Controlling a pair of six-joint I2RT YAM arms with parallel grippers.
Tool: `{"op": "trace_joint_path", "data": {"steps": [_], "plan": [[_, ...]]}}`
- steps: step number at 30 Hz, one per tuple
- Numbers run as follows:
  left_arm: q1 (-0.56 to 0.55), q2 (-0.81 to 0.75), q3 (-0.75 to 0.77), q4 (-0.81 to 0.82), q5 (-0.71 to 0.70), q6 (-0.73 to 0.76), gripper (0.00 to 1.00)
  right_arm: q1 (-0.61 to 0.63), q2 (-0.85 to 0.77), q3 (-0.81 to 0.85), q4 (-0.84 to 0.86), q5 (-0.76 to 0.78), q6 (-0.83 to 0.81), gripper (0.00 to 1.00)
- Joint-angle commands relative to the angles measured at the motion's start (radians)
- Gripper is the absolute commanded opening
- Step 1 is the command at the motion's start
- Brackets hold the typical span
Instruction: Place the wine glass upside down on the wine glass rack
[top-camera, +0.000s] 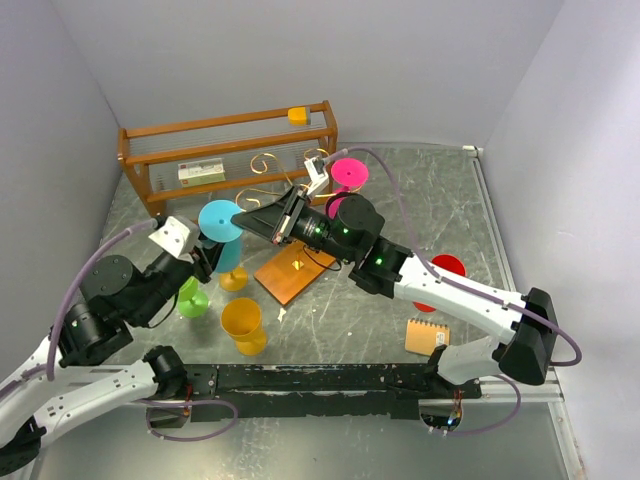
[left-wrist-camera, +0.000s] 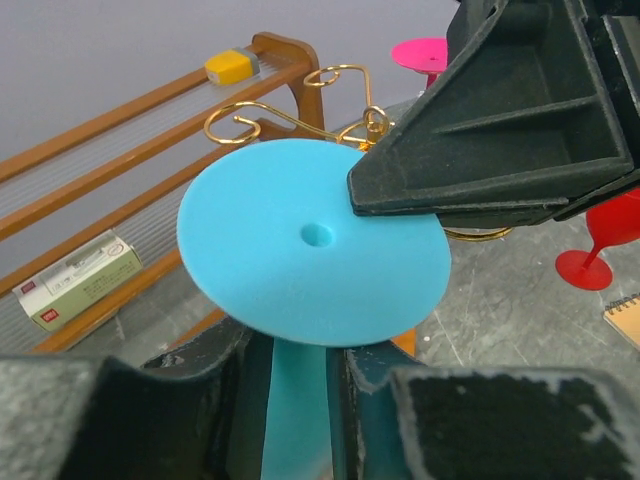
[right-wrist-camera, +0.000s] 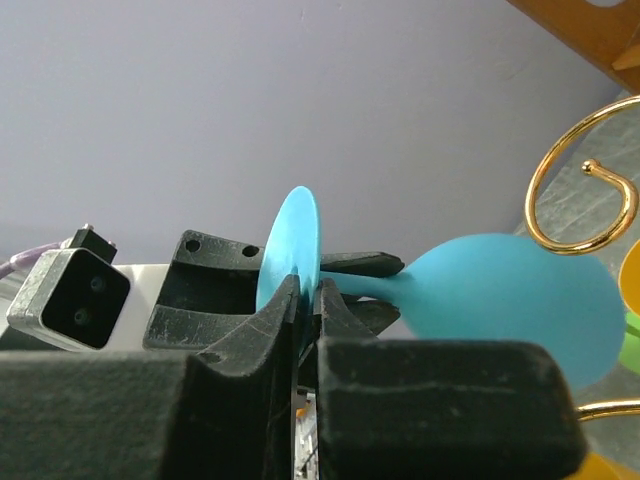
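Observation:
The blue wine glass (top-camera: 219, 221) is held upside down, its round foot on top and its bowl hanging below. My left gripper (top-camera: 211, 259) is shut on its stem (left-wrist-camera: 294, 400), just under the foot (left-wrist-camera: 300, 240). My right gripper (top-camera: 245, 220) reaches in from the right and is shut on the rim of the foot (right-wrist-camera: 290, 245). The bowl (right-wrist-camera: 510, 300) shows to the right in the right wrist view. The wine glass rack's gold scroll arms (top-camera: 268, 168) stand just behind, over its orange-brown base (top-camera: 295, 272). The scrolls also show in the left wrist view (left-wrist-camera: 340, 85) and the right wrist view (right-wrist-camera: 580, 190).
A brown slatted shelf (top-camera: 230, 150) stands at the back with a yellow block (top-camera: 297, 115) and a white box (top-camera: 201, 172). A pink glass (top-camera: 348, 174) is by the rack. A red glass (top-camera: 440, 270), green glass (top-camera: 192, 298), yellow glass (top-camera: 243, 325) and notebook (top-camera: 427, 336) lie around.

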Motion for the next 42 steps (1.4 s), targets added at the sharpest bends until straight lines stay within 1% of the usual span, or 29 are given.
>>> {"op": "trace_joint_path", "data": {"steps": [1,4,6,11,13,17,21,25,27,30,33,36,39,42], "plan": [[-0.001,-0.002,0.087,-0.099,0.011,-0.131,0.4,0.006,-0.003,-0.017,0.028,0.013,0.014,0.0],[-0.002,0.006,0.143,-0.199,0.017,-0.19,0.52,0.006,0.0,-0.019,0.029,0.021,0.032,0.0],[-0.002,-0.001,0.166,-0.246,0.043,-0.228,0.58,0.006,0.001,-0.019,0.03,0.03,0.042,0.0],[-0.002,-0.038,0.205,-0.305,0.102,-0.31,0.68,0.007,0.004,-0.026,0.044,0.033,0.064,0.0],[-0.001,-0.054,0.213,-0.305,0.1,-0.357,0.71,0.006,0.003,-0.034,0.05,0.03,0.071,0.0],[-0.001,-0.063,0.229,-0.312,0.013,-0.539,0.74,0.006,0.003,-0.045,0.064,0.018,0.079,0.0],[-0.001,-0.046,0.254,-0.381,-0.147,-0.759,0.79,0.006,-0.002,-0.055,0.076,0.002,0.079,0.0],[-0.001,-0.026,0.26,-0.391,-0.18,-0.865,0.82,0.006,-0.005,-0.062,0.082,-0.018,0.078,0.0],[-0.001,-0.021,0.252,-0.367,-0.167,-0.883,0.81,0.006,-0.005,-0.062,0.082,-0.03,0.075,0.0],[-0.001,-0.013,0.244,-0.33,-0.146,-0.886,0.76,0.006,-0.006,-0.063,0.081,-0.041,0.072,0.0],[-0.002,-0.006,0.242,-0.325,-0.165,-0.904,0.69,0.007,-0.014,-0.071,0.08,-0.049,0.07,0.0],[-0.002,-0.005,0.226,-0.306,-0.176,-0.909,0.57,0.006,-0.022,-0.072,0.078,-0.059,0.062,0.0],[-0.001,-0.003,0.213,-0.29,-0.182,-0.915,0.48,0.007,-0.032,-0.075,0.066,-0.065,0.054,0.0],[-0.002,-0.005,0.198,-0.249,-0.175,-0.9,0.33,0.006,-0.041,-0.074,0.029,-0.069,0.041,0.0]]}}
